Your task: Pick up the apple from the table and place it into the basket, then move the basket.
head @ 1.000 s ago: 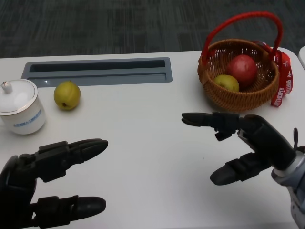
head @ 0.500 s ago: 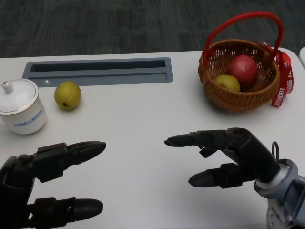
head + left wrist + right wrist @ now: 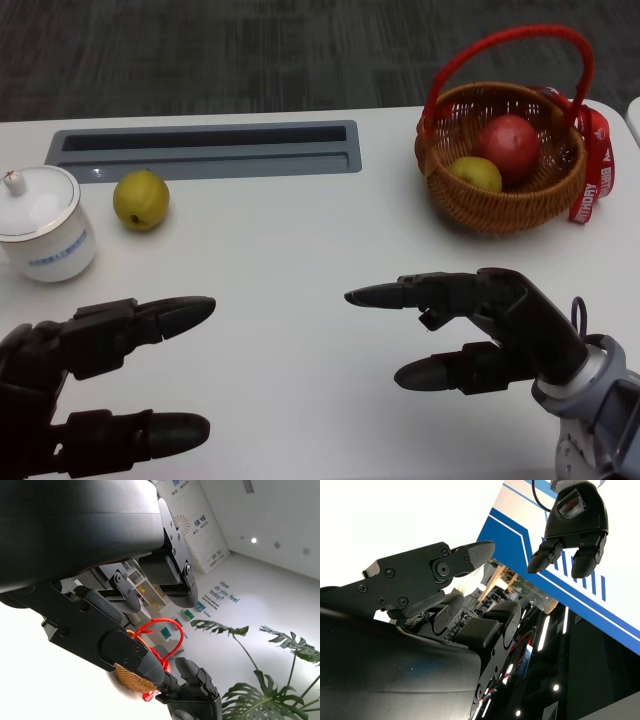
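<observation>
A wicker basket (image 3: 500, 212) with a red handle stands at the table's far right. Inside it lie a red apple (image 3: 509, 146) and a small yellow-green fruit (image 3: 476, 173). The basket (image 3: 134, 678) also shows in the left wrist view behind my left hand's fingers (image 3: 115, 645). Another yellow-green fruit (image 3: 140, 199) lies on the table at the left. My right hand (image 3: 480, 330) hovers low at the right front, fingers apart, holding nothing. At the lower left, my left hand (image 3: 85, 395) is also open and empty.
A white lidded cup (image 3: 42, 235) stands at the left edge beside the loose fruit. A grey recessed tray (image 3: 200, 150) runs along the table's back. A red ribbon (image 3: 592, 170) hangs on the basket's right side. The left hand (image 3: 575, 520) shows in the right wrist view.
My right hand drew back from near the basket toward me and lowered, then held still. My left hand barely moved. Basket and fruits have not moved.
</observation>
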